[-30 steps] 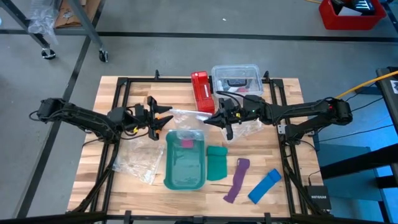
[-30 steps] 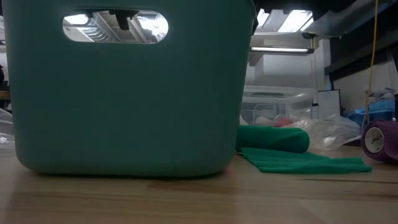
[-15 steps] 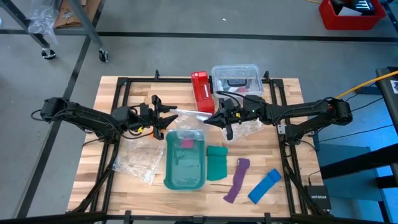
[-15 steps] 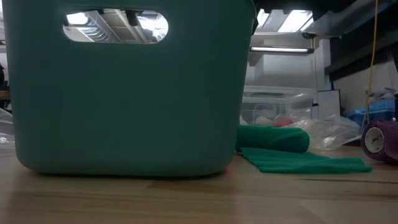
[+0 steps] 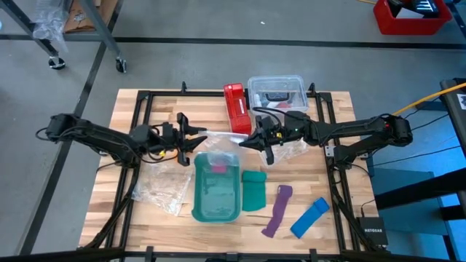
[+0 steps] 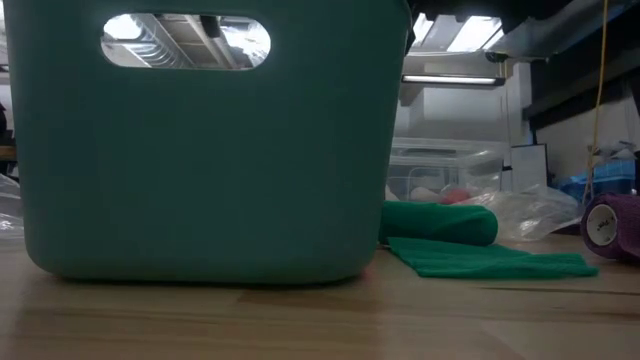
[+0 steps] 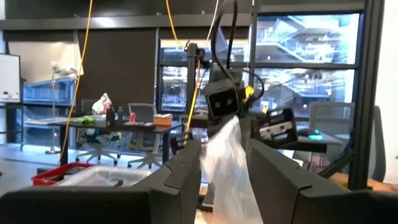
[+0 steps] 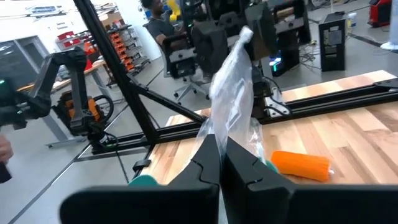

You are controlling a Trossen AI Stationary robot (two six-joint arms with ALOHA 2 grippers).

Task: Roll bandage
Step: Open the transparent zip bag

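A clear plastic bag [image 5: 218,142] hangs in the air between my two grippers, over the far end of a teal bin [image 5: 217,191]. My right gripper [image 5: 256,142] is shut on the bag [image 8: 233,81]. My left gripper [image 5: 195,140] is open, and the bag's other end [image 7: 227,162] stands between its fingers [image 7: 186,168]. The orange bandage [image 8: 300,165], a short roll, lies by the bag's lower part in the right wrist view. I cannot tell whether it is inside the bag. My right gripper pinches the bag's near edge [image 8: 214,127] between its two shut fingers, coming level from the table's right side. The bag is lifted and stretches away from the fingers toward my left gripper [image 8: 249,31]. My left gripper: I cannot tell whether its open fingers touch the bag.
A red box [image 5: 236,108] and a clear lidded container [image 5: 277,93] stand at the far edge. Green cloth [image 5: 254,191], a purple strip [image 5: 277,209] and a blue strip [image 5: 310,217] lie right of the bin. Another clear bag [image 5: 160,185] lies at the left.
My left gripper has barely moved, staying by the bag's free end, and has partly closed. The bag now stands between its fingers.
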